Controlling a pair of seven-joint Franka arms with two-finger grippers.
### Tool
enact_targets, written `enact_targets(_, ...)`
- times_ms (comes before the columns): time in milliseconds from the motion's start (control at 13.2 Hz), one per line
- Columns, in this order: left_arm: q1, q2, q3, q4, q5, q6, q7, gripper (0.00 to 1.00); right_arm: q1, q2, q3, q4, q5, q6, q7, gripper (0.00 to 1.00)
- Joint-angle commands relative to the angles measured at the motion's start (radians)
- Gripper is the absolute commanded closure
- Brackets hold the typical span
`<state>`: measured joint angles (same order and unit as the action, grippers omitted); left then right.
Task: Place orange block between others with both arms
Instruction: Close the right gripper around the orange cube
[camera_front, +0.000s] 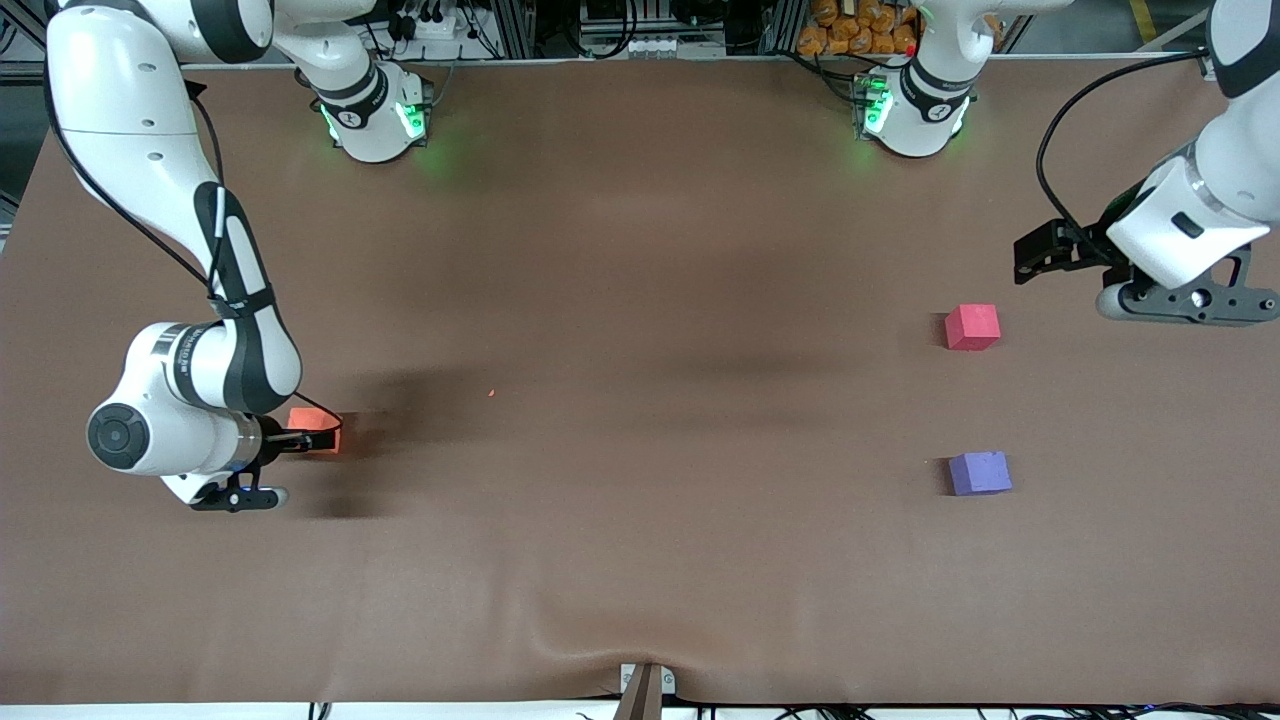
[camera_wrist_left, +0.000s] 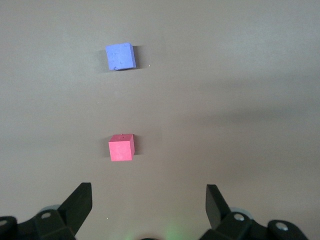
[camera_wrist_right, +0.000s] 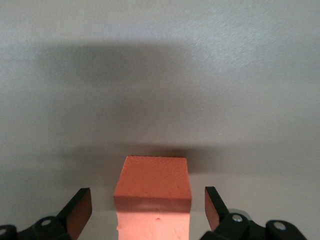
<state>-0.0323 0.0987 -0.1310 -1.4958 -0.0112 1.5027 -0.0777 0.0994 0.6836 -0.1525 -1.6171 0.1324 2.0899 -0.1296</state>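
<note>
The orange block (camera_front: 318, 425) lies on the brown table at the right arm's end. My right gripper (camera_front: 305, 440) is down at it and open, with the block (camera_wrist_right: 152, 185) between its fingers (camera_wrist_right: 80, 207) and a gap on each side. The others stand at the left arm's end: a pinkish-red cube (camera_front: 972, 327) and a purple-blue cube (camera_front: 980, 473), which is nearer to the front camera. My left gripper (camera_front: 1038, 255) hangs open and empty over bare table beside the pinkish-red cube. Both cubes show in its wrist view, pinkish-red (camera_wrist_left: 121, 147) and purple-blue (camera_wrist_left: 120, 55).
A brown cloth (camera_front: 640, 300) covers the table, with a raised fold at its front edge (camera_front: 645, 665). The arm bases with green lights (camera_front: 375, 120) (camera_front: 910, 110) stand along the edge farthest from the front camera. A wide bare stretch separates the orange block from the two cubes.
</note>
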Motion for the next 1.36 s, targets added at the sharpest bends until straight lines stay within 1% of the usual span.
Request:
enact_targets(0, -0.001, -0.005, -0.004, 0.0, 0.017, 0.008, -0.005, 0.0, 0.013, 0.001, -0.01, -0.033, 0.012, 0.005, -0.005, 0.02)
enact_targets(151, -0.009, 0.007, -0.004, -0.001, 0.017, 0.01, -0.005, 0.0, 0.013, 0.001, -0.01, -0.035, 0.012, 0.002, -0.01, 0.11)
enact_targets(227, -0.012, 0.012, -0.006, -0.001, 0.019, 0.01, -0.007, 0.0, 0.013, 0.001, -0.01, -0.04, 0.012, 0.002, -0.034, 0.2)
enact_targets(378, -0.014, 0.013, -0.006, -0.001, 0.019, 0.01, -0.017, 0.0, 0.011, -0.001, -0.01, -0.037, 0.012, 0.007, -0.074, 0.42)
enact_targets(454, -0.014, 0.015, -0.006, 0.0, 0.019, 0.01, -0.02, 0.0, 0.011, -0.001, -0.01, -0.037, 0.012, 0.007, -0.076, 0.5)
enact_targets(530, -0.014, 0.015, -0.006, 0.0, 0.019, 0.011, -0.025, 0.0, 0.011, -0.003, -0.01, -0.035, 0.012, 0.009, -0.079, 0.65)
enact_targets(606, -0.012, 0.013, -0.006, 0.002, 0.019, 0.011, -0.045, 0.0, 0.011, -0.007, -0.01, -0.029, 0.012, 0.01, -0.094, 0.69)
enact_targets(757, -0.014, 0.016, -0.006, 0.002, 0.02, 0.016, -0.086, 0.0, 0.026, -0.019, -0.009, -0.014, 0.016, 0.01, -0.097, 0.7)
enact_targets(833, -0.009, 0.033, -0.006, 0.003, 0.02, 0.034, -0.086, 0.0, 0.042, -0.033, -0.009, -0.012, 0.024, 0.01, -0.099, 0.7)
enact_targets(984, -0.005, 0.044, -0.004, 0.003, 0.02, 0.047, -0.086, 0.0, 0.127, -0.068, -0.009, -0.006, 0.056, 0.009, -0.088, 0.69)
enact_targets(1060, 0.0, 0.049, -0.004, 0.003, 0.02, 0.048, -0.09, 0.0, 0.17, -0.07, -0.007, 0.0, 0.099, 0.01, -0.088, 0.67)
enact_targets(1287, 0.0, 0.079, -0.006, 0.003, 0.019, 0.071, -0.103, 0.0, 0.284, -0.062, -0.009, 0.002, 0.263, 0.01, -0.088, 0.67)
